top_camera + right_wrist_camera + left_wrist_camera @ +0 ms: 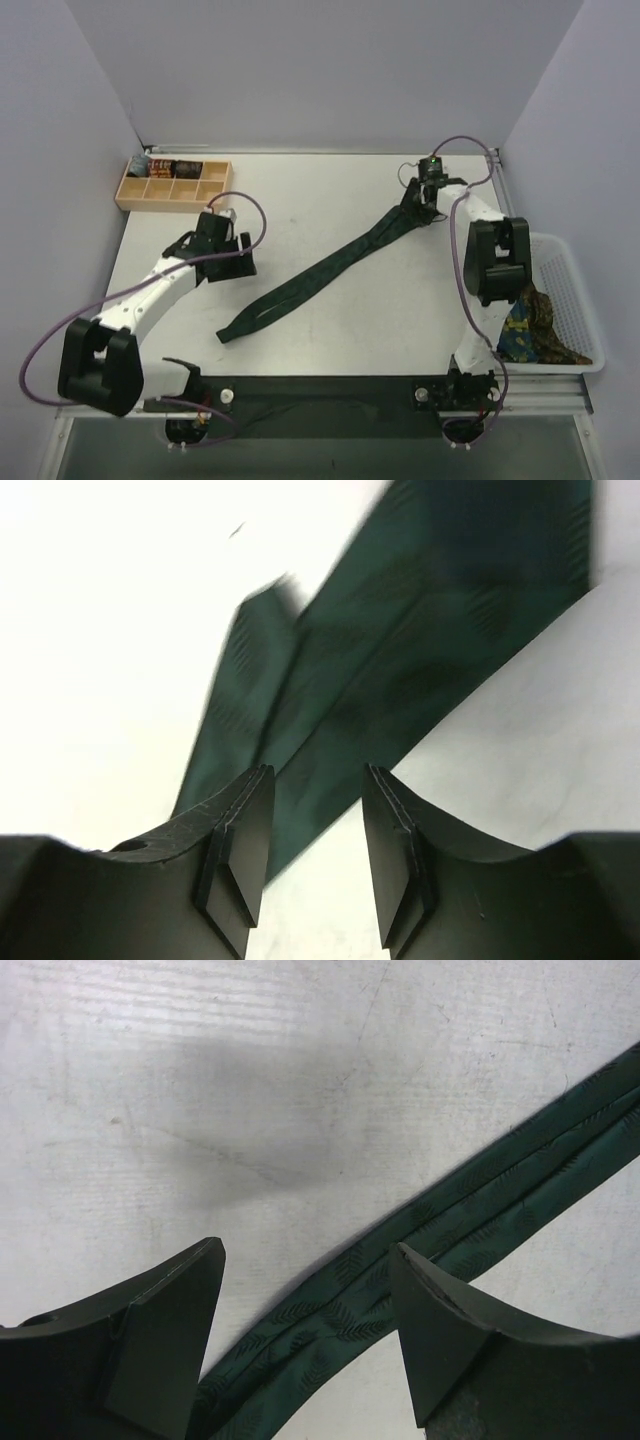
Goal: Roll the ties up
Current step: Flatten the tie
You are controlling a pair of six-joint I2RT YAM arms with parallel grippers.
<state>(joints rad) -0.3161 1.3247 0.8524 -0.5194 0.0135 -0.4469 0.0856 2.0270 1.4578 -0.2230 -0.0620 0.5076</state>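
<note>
A dark green tie (320, 275) with a faint leaf pattern lies diagonally across the table, running from the near left to the far right. In the left wrist view it shows as two strips side by side (480, 1200). My left gripper (238, 262) hovers to the left of the tie's lower half; it is open (308, 1250), and the tie passes on the table below and beyond its fingers. My right gripper (422, 205) is at the tie's far right end. It stands open (317, 772) just above the blurred green fabric (420, 610), with nothing between its pads.
A white basket (575, 270) at the right edge holds a blue tie with a yellow pattern (530, 325). A wooden compartment tray (172, 190) with rolled items sits at the far left. Purple cables loop around both arms.
</note>
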